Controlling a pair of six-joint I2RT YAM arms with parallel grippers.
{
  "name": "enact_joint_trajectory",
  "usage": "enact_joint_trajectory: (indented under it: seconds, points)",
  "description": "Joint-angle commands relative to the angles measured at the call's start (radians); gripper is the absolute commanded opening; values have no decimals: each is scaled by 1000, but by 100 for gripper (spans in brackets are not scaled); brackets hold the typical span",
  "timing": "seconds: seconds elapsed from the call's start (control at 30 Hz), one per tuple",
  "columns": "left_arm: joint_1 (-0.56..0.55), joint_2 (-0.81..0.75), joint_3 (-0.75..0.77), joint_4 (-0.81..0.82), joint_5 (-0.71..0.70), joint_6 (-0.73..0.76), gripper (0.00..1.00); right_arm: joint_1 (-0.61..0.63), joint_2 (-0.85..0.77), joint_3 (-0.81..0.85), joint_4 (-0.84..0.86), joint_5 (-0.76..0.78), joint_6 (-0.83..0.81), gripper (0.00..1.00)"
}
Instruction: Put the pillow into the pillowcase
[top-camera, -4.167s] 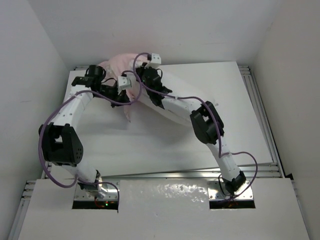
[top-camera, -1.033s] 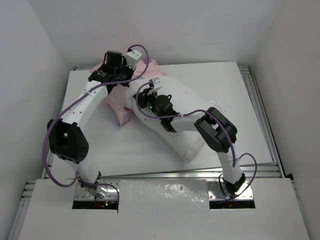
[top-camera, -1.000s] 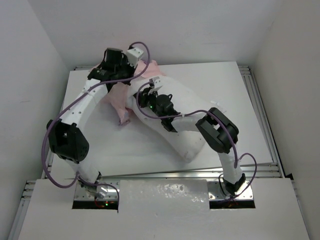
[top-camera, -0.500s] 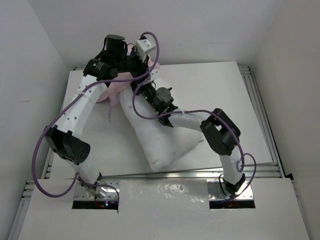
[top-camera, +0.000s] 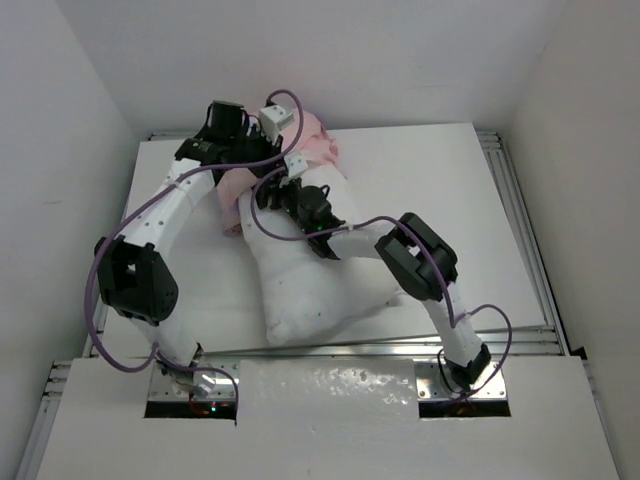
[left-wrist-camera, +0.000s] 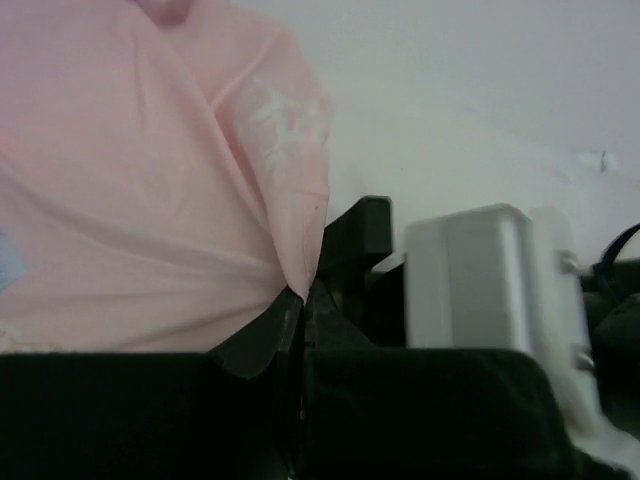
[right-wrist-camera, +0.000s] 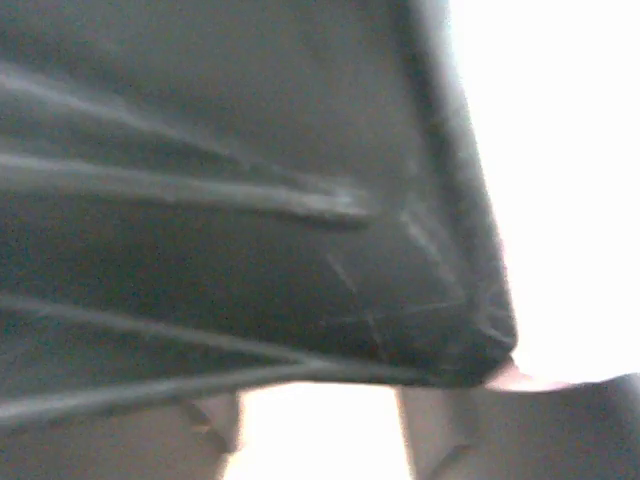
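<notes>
At the far left of the table (top-camera: 480, 200), the left gripper (left-wrist-camera: 300, 312) is pinching a fold of the pillowcase (left-wrist-camera: 130, 200). Its two black fingers (left-wrist-camera: 255, 345) are pressing together, with the thin cloth caught between their tips. The cloth is showing its pale pink side, soft and creased, and is rising in a peak from the pinch. A white snowflake print (left-wrist-camera: 270, 110) is ghosting through it. A smooth pale grey box (left-wrist-camera: 485, 275) with rounded corners is sitting just right of the fingers.

From above, the pillowcase is bunching in pink folds at the far edge of the table, under and around both wrists. The pillow (top-camera: 305, 285), plump, plain white and lumpy, is lying across the table's middle. It is stretching from the pink cloth towards the near edge, its far end meeting the folds and its near end lying bare.

The right gripper (top-camera: 268, 193) is reaching across to the pillow's far end, beside the pink folds. Its own camera is giving only dark, blurred, streaked plastic against glaring white. Its fingers are standing apart, but I cannot tell how far, or whether they are gripping anything.
</notes>
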Motion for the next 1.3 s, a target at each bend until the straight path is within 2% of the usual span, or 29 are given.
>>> enact_joint_trajectory:
  seconds: [0.0, 0.03, 0.07, 0.13, 0.2, 0.23, 0.33, 0.37, 0.43, 0.5, 0.53, 0.57, 0.6, 0.63, 0.7, 0.8, 0.87, 0.9, 1.0, 1.07, 1.13, 1.27]
  points:
    - [24, 44, -82, -83, -80, -45, 0, -27, -151, -107, 37, -180, 16, 67]
    - [38, 47, -110, -57, -95, -61, 0, -24, -186, -153, 40, -232, 7, 78]
    - [61, 47, -117, -51, -130, -66, 0, -21, -222, -255, 46, -316, -22, 81]
    - [66, 39, -143, -39, -221, -63, 0, -21, -346, -354, 41, -395, -44, 86]
    - [66, 24, -168, -26, -255, -55, 0, -20, -436, -463, -57, -453, -71, 89]
    - [66, 13, -189, -23, -273, -54, 0, -20, -522, -506, -105, -470, -85, 96]
    - [66, 13, -207, -36, -286, -49, 0, -23, -657, -502, -399, -522, -165, 98]
    - [66, 10, -211, -40, -286, -46, 0, -30, -694, -490, -564, -527, -209, 99]
    - [66, 7, -208, -43, -287, -49, 1, -55, -708, -439, -755, -504, -220, 99]
    - [64, 6, -182, -57, -293, -51, 6, -149, -707, -407, -811, -489, -165, 99]
    - [60, 7, -167, -65, -309, -55, 20, -194, -685, -372, -825, -495, -59, 99]
    - [55, 13, -127, -84, -318, -54, 29, -295, -665, -347, -849, -537, 0, 99]
    - [46, 18, -101, -97, -344, -42, 46, -341, -642, -291, -860, -560, 52, 99]
    - [16, 26, -70, -109, -361, -32, 52, -407, -592, -263, -865, -586, 130, 99]
    - [-50, 59, 32, -150, -421, 9, 64, -441, -546, -202, -830, -633, 188, 99]
    - [-147, 128, 184, -189, -490, 55, 72, -474, -442, -94, -796, -671, 199, 99]
    - [-179, 191, 284, -184, -510, 63, 74, -487, -351, -24, -783, -718, 216, 99]
    - [-192, 216, 313, -180, -507, 58, 74, -492, -323, -11, -761, -795, 238, 99]
    - [-196, 332, 440, -177, -517, 41, 74, -507, -239, 0, -617, -940, 323, 98]
    - [-198, 422, 534, -198, -520, 41, 73, -517, -205, -23, -546, -972, 366, 98]
    - [-206, 487, 580, -201, -530, 38, 72, -518, -190, -57, -497, -966, 383, 97]
    - [-219, 516, 557, -149, -652, 44, 70, -517, -135, -72, -464, -979, 412, 95]
